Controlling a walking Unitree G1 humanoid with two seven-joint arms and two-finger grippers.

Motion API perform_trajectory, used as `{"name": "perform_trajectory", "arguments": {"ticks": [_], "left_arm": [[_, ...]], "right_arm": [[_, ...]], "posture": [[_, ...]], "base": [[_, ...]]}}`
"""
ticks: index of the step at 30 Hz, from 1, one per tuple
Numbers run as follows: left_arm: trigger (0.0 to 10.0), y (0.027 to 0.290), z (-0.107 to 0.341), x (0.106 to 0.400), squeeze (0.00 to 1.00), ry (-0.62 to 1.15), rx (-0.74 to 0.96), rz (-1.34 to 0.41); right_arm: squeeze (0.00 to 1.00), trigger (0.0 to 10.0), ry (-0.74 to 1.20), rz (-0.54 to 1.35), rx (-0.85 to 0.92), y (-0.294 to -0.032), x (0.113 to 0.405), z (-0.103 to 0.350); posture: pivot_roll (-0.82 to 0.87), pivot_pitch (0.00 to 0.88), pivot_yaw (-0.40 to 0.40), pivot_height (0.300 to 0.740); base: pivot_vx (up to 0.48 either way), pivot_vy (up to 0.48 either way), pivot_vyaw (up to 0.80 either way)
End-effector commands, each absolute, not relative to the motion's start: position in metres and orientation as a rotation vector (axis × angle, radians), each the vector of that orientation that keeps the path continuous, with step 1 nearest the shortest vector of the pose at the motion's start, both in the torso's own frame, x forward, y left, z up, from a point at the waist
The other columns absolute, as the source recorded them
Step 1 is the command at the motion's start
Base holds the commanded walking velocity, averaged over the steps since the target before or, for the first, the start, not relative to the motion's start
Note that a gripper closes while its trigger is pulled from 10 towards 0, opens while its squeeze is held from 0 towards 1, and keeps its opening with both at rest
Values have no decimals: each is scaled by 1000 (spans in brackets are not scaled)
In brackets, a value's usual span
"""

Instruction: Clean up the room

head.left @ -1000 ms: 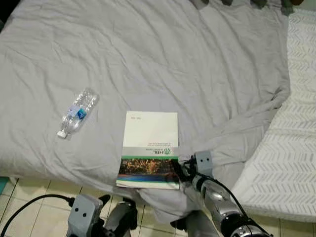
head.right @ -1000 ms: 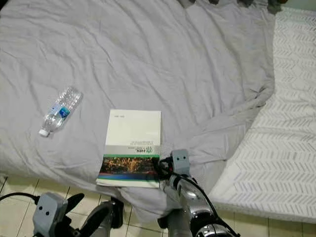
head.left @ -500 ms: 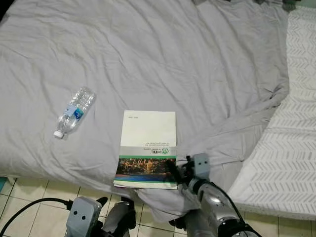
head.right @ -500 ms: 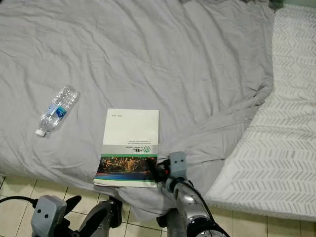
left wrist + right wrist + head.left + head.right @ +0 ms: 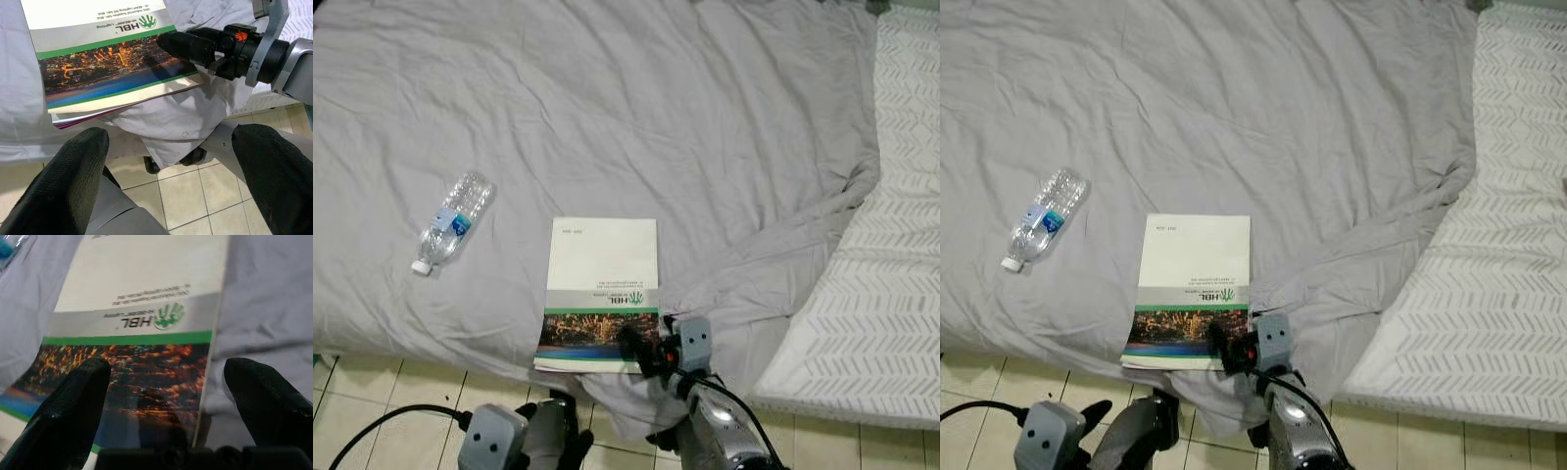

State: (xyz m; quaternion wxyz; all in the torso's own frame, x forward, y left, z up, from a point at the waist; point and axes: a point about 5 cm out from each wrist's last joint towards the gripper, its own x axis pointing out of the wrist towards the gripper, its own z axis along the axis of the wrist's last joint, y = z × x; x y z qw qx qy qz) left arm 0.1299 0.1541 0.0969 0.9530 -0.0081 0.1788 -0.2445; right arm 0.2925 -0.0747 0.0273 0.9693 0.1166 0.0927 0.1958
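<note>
Even, soft indoor light; head views sharp, right wrist view blurred.

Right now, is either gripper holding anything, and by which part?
Nothing is held. The right gripper is open over the near right corner of the booklet, not closed on it. The left gripper hangs open over the floor.

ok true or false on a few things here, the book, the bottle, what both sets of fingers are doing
1. The book lies flat on the grey sheet. True.
2. The right gripper has its fingers spread open over the book's near corner. True.
3. The water bottle stands upright beside the book. False: it lies on its side, apart from the book, toward the robot's left.
4. The left gripper is shut on the book. False: it is open, low by the bed's edge over the tiled floor.
5. The book's cover shows a green stripe. True.
</note>
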Motion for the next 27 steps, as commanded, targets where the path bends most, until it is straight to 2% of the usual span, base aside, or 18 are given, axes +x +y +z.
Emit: {"name": "perform_trajectory", "arguments": {"ticks": [1,8,27], "left_arm": [[10000,154,89,120,0,415,-31,-488],[10000,155,89,120,0,414,-28,-482],[10000,155,89,120,0,414,-28,-482]], "right_arm": [[0,10000,272,387,319,-71,281,12],[0,10000,338,413,320,-66,276,5],[0,10000,338,413,320,-66,276,5]], "posture": [[254,611,-49,740],[256,607,-48,740],[256,607,-48,740]], "base": [[0,0,0],[0,0,0],[0,0,0]]}}
